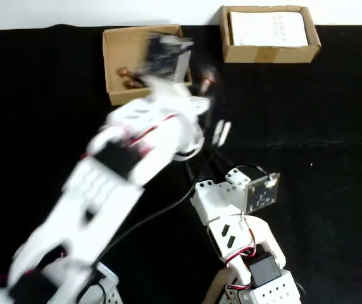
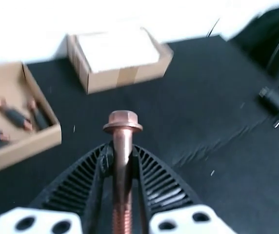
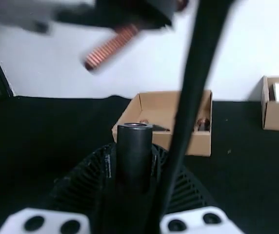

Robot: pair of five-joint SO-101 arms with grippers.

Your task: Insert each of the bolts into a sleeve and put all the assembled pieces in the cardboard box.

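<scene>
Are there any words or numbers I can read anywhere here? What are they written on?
On the white sheet inside the box at the back right: faint grey marks, too small and blurred to read.
On the box with the assembled pieces, the bolt and the sleeve: no words or numbers that I can see.
So there is nothing here that can be read.

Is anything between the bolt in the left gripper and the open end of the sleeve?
Nothing visible lies between the bolt and the sleeve mouth. A black cable crosses just beside the sleeve.
</scene>
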